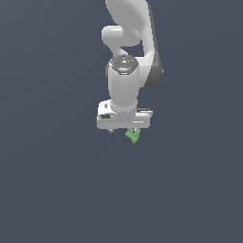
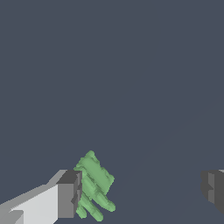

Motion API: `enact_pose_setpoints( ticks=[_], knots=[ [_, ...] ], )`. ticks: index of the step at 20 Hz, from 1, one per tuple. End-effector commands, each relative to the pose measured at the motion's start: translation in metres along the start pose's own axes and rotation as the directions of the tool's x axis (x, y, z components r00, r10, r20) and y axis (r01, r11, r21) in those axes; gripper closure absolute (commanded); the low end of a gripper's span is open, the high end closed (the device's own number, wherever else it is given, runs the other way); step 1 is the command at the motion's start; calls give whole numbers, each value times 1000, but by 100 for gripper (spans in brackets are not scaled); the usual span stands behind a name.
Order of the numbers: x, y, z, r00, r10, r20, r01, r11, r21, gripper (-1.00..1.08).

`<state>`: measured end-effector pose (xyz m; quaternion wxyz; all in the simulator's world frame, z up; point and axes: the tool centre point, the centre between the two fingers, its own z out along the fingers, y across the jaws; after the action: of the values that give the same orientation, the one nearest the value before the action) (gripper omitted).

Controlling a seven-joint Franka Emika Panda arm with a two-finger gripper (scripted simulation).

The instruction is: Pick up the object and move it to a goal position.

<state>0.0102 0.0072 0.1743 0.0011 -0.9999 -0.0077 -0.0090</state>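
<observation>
Wrist view shows me the green object (image 2: 93,186) touching one finger (image 2: 68,194) of my claw (image 2: 142,190), with the other finger (image 2: 213,188) well apart, so the claw is spread wide and grips nothing. From outside, the object (image 1: 133,135) sits just under the claw (image 1: 122,130).

White Panda arm (image 1: 127,71) is reaching down from the top of frame, wrist pointing straight down over a plain dark grey-blue ground (image 1: 52,190). Gripper (image 1: 122,131) is hanging below the white head; fingers are barely showing, spacing unreadable. Green object (image 1: 133,135) is sitting just under the head's edge, toward the exterior view's right, bumpy and tilted.
</observation>
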Motion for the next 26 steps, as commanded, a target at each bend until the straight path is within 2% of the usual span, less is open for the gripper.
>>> enact_pose_setpoints(
  ticks=[1, 19, 26],
  knots=[
    [0, 0, 0, 1000, 0, 0, 0, 1000, 0, -92],
    [-6, 7, 9, 999, -45, 19, 45, 999, -1, -92],
    [-14, -3, 18, 991, -129, 19, 129, 992, -1, -92]
  ],
)
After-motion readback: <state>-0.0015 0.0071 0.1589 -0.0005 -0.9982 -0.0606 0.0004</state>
